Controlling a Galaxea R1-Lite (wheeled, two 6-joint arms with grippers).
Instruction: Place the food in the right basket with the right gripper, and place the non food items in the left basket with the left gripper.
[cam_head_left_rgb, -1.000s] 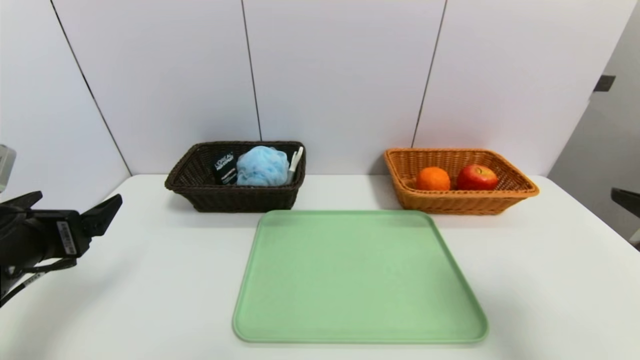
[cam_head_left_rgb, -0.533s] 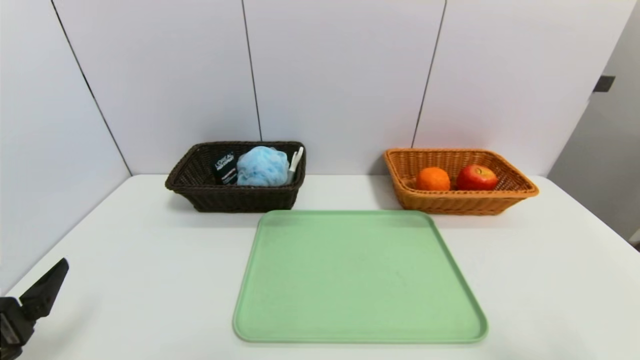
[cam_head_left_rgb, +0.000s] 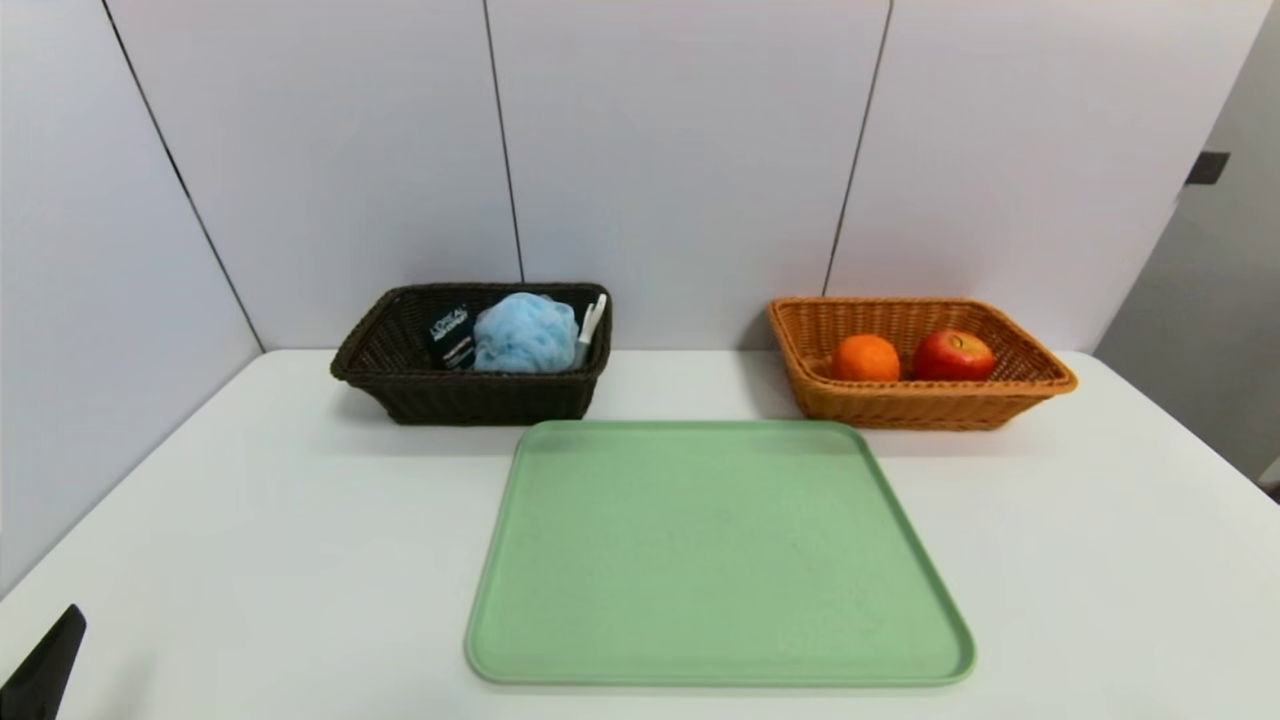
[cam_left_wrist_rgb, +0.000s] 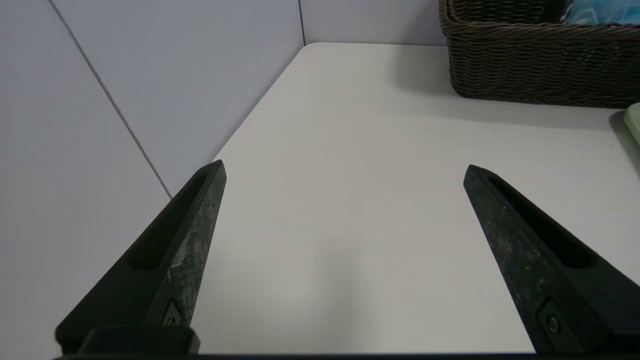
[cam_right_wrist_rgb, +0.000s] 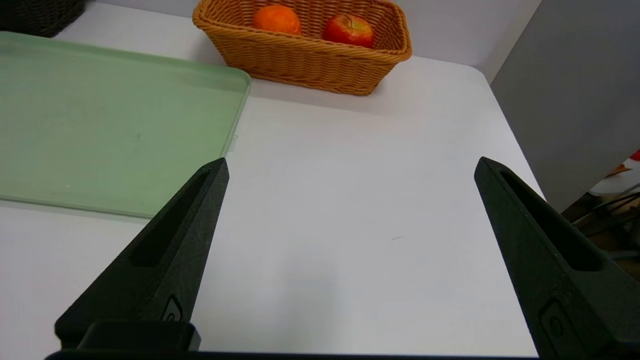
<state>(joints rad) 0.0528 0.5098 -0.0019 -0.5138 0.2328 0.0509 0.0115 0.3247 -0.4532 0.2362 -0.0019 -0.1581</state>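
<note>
Sorting looks done: orange & apple in tan basket, pouf etc. in dark basket. Left gripper & right gripper both spread, empty; next, likely just park.

I see open bench on both near sides of the green tray, wide enough for an end effector to pass. At the back, the dark basket and orange basket stand as obstacles, a bare gap between them; walls close the far and left edges.
</note>
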